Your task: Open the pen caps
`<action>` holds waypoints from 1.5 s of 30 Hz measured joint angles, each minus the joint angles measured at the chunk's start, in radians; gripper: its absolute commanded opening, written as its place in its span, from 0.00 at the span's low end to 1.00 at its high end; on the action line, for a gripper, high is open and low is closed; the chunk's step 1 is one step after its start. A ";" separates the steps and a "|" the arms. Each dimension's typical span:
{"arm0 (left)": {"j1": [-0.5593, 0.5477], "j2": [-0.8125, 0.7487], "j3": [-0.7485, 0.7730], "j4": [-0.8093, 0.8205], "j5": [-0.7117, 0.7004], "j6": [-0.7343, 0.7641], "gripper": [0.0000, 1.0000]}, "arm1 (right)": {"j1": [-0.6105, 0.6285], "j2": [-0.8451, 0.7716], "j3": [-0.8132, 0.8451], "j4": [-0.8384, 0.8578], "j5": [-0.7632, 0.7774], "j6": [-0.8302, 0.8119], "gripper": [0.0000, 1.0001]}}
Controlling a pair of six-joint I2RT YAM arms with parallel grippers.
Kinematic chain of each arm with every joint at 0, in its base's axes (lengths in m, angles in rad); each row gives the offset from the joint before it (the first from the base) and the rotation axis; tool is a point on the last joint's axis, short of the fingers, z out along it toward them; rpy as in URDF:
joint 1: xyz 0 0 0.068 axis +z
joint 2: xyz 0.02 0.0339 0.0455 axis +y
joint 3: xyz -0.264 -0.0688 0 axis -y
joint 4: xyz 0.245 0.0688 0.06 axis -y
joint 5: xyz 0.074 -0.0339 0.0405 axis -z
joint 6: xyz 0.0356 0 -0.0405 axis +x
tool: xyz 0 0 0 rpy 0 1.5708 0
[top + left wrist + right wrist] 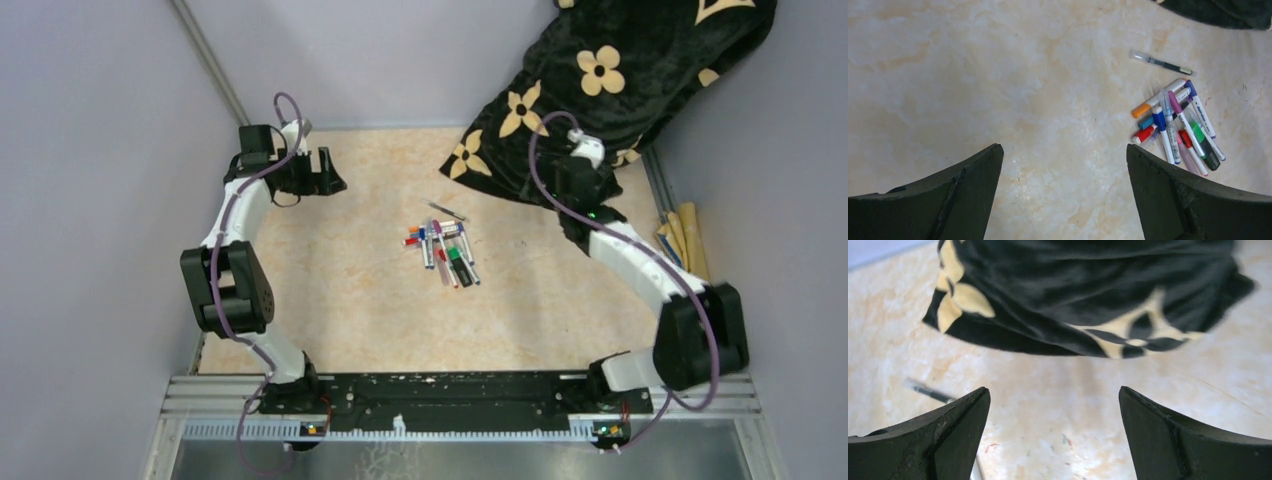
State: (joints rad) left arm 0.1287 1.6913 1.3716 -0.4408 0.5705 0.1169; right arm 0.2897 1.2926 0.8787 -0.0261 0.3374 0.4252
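Pens in capped heap; left hand, right hand wide, empty

Blue print on the pens is too small to read.

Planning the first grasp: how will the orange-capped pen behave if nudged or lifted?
The orange-capped pen looks slim and round, so it would probably roll on the smooth table. Its plastic barrel is likely stiff and light. It lies against other pens, so a push may well shift them too.
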 measured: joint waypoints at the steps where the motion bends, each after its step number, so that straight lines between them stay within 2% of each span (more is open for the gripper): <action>1: 0.002 0.008 0.004 -0.022 0.005 0.000 0.99 | 0.021 0.072 0.063 -0.029 -0.005 -0.010 0.98; 5: 0.003 0.024 0.018 -0.081 0.009 -0.001 0.99 | 0.104 0.278 0.239 -0.079 -0.059 -0.061 0.94; 14: 0.002 0.023 0.020 -0.117 -0.021 0.015 0.99 | 0.180 0.650 0.606 -0.129 -0.267 -0.169 0.60; 20: 0.002 0.023 0.019 -0.139 -0.013 0.034 0.99 | 0.221 0.842 0.770 -0.184 -0.380 -0.256 0.53; 27: 0.002 0.009 0.019 -0.171 0.018 0.054 0.99 | 0.252 0.935 0.833 -0.254 -0.453 -0.329 0.49; 38: -0.001 -0.043 0.019 -0.198 0.053 0.066 0.99 | 0.257 0.961 0.838 -0.267 -0.449 -0.375 0.30; 45: -0.010 -0.058 0.020 -0.215 0.070 0.082 0.99 | 0.264 0.959 0.814 -0.230 -0.399 -0.400 0.09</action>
State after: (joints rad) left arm 0.1184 1.6337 1.3914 -0.6559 0.6407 0.1989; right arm 0.5541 2.2517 1.6932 -0.2562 -0.0612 0.0254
